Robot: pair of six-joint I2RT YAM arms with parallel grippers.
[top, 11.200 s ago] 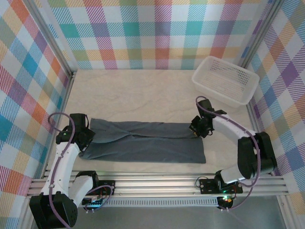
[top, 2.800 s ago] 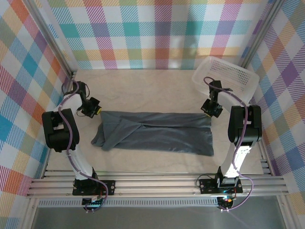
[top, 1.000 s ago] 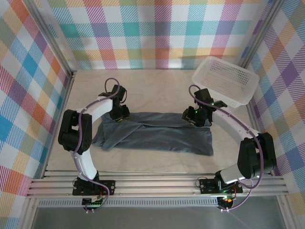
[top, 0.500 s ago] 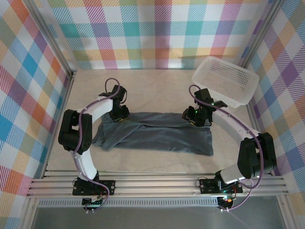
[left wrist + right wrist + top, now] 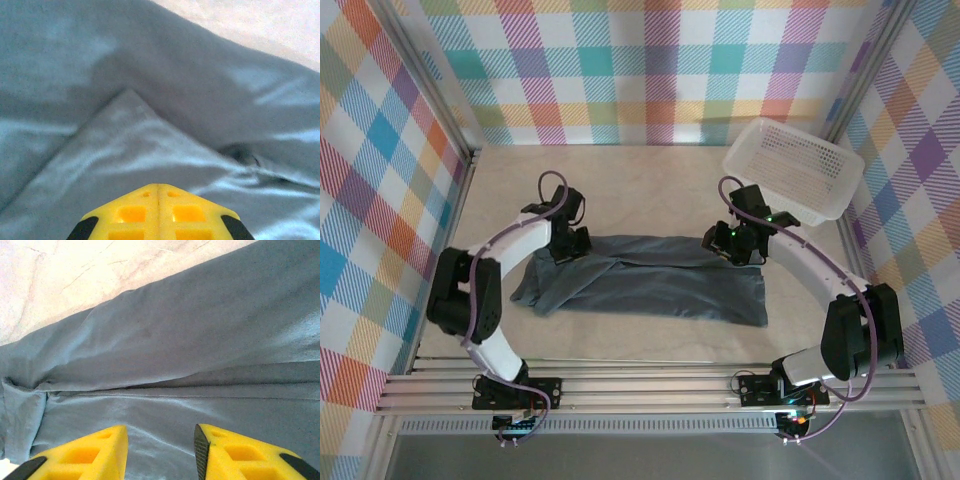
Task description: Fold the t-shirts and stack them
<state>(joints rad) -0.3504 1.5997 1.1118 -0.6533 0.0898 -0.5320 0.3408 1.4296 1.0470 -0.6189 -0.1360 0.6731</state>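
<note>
Left arm shifted; left hand [image 5: 566, 249], right hand [image 5: 731, 244] at t-shirt [image 5: 650, 287] far edge.

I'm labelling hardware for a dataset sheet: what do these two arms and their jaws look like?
Both the left arm and right arm have white link shells, black joints and a purple cable looping alongside. The jaws are yellow blocks with square recesses and black trim.

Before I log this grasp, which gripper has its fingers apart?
The right gripper: its yellow fingers show a gap above the t-shirt. On the left gripper they are pressed together.
</note>
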